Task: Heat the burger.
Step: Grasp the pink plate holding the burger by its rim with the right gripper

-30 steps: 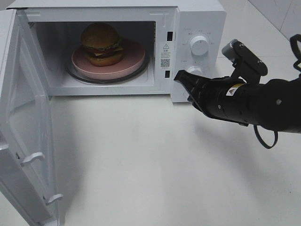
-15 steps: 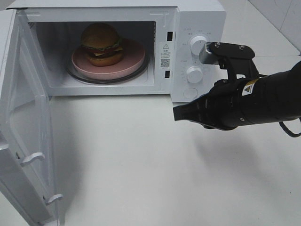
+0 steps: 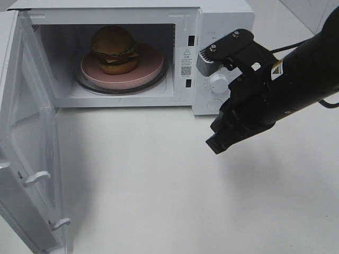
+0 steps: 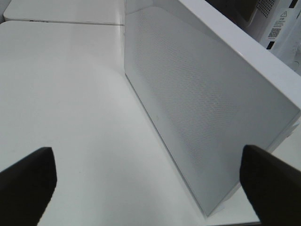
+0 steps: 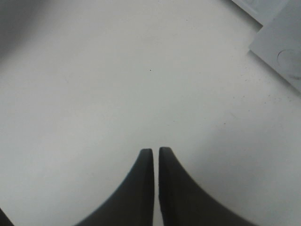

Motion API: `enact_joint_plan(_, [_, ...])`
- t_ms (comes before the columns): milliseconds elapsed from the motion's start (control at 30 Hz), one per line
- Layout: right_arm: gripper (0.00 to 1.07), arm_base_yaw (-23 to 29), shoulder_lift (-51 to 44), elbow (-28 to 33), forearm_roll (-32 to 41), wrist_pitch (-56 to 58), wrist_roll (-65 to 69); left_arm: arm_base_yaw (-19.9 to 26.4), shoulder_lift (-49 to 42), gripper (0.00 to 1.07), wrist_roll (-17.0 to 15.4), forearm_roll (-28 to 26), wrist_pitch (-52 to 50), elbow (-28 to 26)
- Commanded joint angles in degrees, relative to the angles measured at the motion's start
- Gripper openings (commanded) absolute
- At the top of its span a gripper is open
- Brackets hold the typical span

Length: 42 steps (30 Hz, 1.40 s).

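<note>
While left tool [image 4: 148,176] gapes empty and right tool [image 3: 215,144] pinches nothing, the burger [image 3: 113,48] gleams golden-brown, lettuce-frilled.

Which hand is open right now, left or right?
The left hand: spread wide, beside the open microwave door. The right hand is pinched shut on nothing, above the table.

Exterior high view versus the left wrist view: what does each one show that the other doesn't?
Only the high view: the burger on its pink plate inside the microwave, and the right tool, shut, above the table. Only the left wrist view: the left tool, wide open, facing the door from outside. Both: that open door and the white table.
</note>
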Motion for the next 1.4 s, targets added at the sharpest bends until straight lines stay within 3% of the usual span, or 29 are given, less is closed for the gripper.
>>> enact_joint_plan(33, [0.03,-0.17,-0.29,-1.66,-1.78,2.81,-4.35,-0.06,-0.29,0.98,0.17,-0.17,-0.11,0.06])
enact_joint_plan(367, [0.05,0.86,-0.29,-6.47,-8.71,8.14,-22.57,-0.06,-0.29,0.98,0.17,-0.17,-0.11,0.06])
enact_joint_plan(600, [0.10,4.07,-0.29,-7.39,-19.82,7.56,-31.68,-0.06,-0.29,0.98,0.17,-0.17,-0.11,0.06])
enact_joint_plan(833, [0.17,4.07,-0.29,-7.62,-22.63,7.22,-37.64,-0.06,-0.29,0.98,0.17,-0.17,-0.11,0.06])
enact_joint_plan(933, [0.26,4.76,-0.29,-7.62,-23.20,5.67,-38.96,-0.06,-0.29,0.98,0.17,-0.17,-0.11,0.06])
enact_joint_plan(1000, [0.51,6.76,-0.29,-7.62,-24.58,2.75,-38.56,-0.06,-0.29,0.98,0.17,-0.17,-0.11,0.06])
enact_joint_plan(1100, [0.57,7.05,-0.29,-7.62,-24.58,1.89,-38.50,-0.06,-0.29,0.98,0.17,-0.17,-0.11,0.06])
enact_joint_plan(1167, [0.86,7.85,0.57,-7.79,-24.58,-0.06,-37.07,-0.06,-0.29,0.98,0.17,-0.17,-0.11,0.06])
enact_joint_plan(1300, [0.96,7.85,2.64,-8.37,-25.04,-0.23,-35.24,-0.06,-0.29,0.98,0.17,-0.17,-0.11,0.06])
enact_joint_plan(1400, [0.95,7.85,5.21,-10.03,-25.27,0.06,-34.89,-0.06,-0.29,0.98,0.17,-0.17,-0.11,0.06])
